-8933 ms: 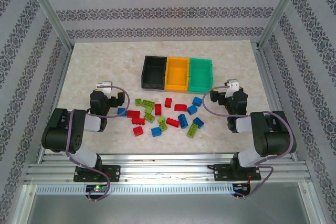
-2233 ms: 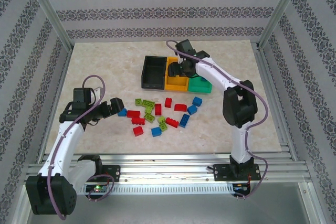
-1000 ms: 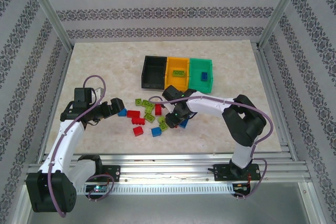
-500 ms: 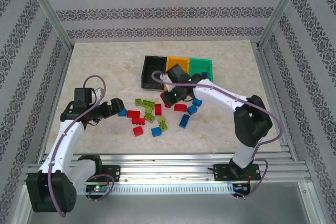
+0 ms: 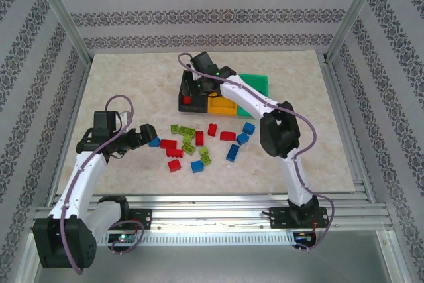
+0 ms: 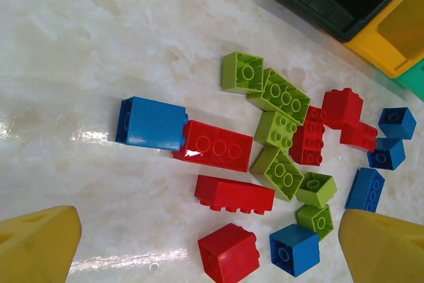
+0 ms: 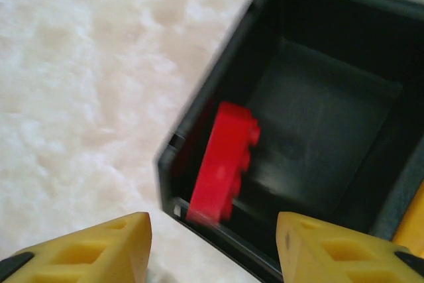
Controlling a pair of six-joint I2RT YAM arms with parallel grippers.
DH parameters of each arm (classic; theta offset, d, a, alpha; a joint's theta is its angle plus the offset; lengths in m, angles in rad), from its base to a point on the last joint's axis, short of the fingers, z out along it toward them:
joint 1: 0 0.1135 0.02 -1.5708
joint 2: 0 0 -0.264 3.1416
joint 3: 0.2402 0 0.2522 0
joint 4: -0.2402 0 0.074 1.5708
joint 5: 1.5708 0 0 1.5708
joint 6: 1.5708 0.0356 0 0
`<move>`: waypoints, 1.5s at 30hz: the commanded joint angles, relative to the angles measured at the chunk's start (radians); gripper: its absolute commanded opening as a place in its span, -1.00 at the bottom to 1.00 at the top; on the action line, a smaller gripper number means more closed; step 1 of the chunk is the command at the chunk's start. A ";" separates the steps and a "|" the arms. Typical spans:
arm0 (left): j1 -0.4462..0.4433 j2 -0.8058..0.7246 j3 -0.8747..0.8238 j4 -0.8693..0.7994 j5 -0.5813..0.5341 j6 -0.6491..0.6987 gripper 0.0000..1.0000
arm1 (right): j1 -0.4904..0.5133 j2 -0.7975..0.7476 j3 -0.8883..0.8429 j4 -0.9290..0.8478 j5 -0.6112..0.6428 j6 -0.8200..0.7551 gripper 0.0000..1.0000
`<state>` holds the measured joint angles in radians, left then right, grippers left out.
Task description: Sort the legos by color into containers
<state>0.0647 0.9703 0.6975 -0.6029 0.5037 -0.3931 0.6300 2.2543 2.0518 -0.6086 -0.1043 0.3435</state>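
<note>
R pincer (image 5: 192, 89) hangs over the black bin (image 5: 197, 108), leftmost of the 3 joined containers at the back of the table (image 5: 119, 84). In the R wrist view its yellow fingers (image 7: 99, 246) are spread apart w/ nothing btw them. Below the gap a red brick (image 7: 224, 164) lies inside the black bin, tilted on edge against the wall, a bit blurred and clear of both fingers. From the top cam it shows in the bin's near-left corner.

The orange-yellow bin (image 5: 222, 106) sits next in the row, then the teal bin (image 5: 257, 83). Both are partly under the R arm, so contents can't be told.

L pincer (image 5: 147, 136) hovers at the left end of the loose pile, spread wide and holding nothing. Its fingertips (image 6: 40, 246) sit at the lower corners of the L wrist view.

The other legos lie loose on the table in front of the bins:
- A blue brick (image 6: 151, 122) touches a flat red brick (image 6: 215, 145).
- A long red brick (image 6: 234, 194) and a red cube (image 6: 228, 255) lie nearer the L pincer, w/ a blue cube (image 6: 293, 250) beside the red cube.
- The lime bricks (image 6: 281, 130) cluster mid-pile.
- More reds and blues lie to the right of them.
</note>
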 commanded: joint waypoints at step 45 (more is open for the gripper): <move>-0.015 -0.035 -0.025 0.025 0.031 -0.017 0.99 | 0.171 -0.576 -1.169 0.241 0.193 0.295 -0.02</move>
<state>0.0589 0.9379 0.6823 -0.5941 0.5228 -0.4004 0.7864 1.6470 0.8616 -0.3634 0.0757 0.6434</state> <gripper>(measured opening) 0.997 0.508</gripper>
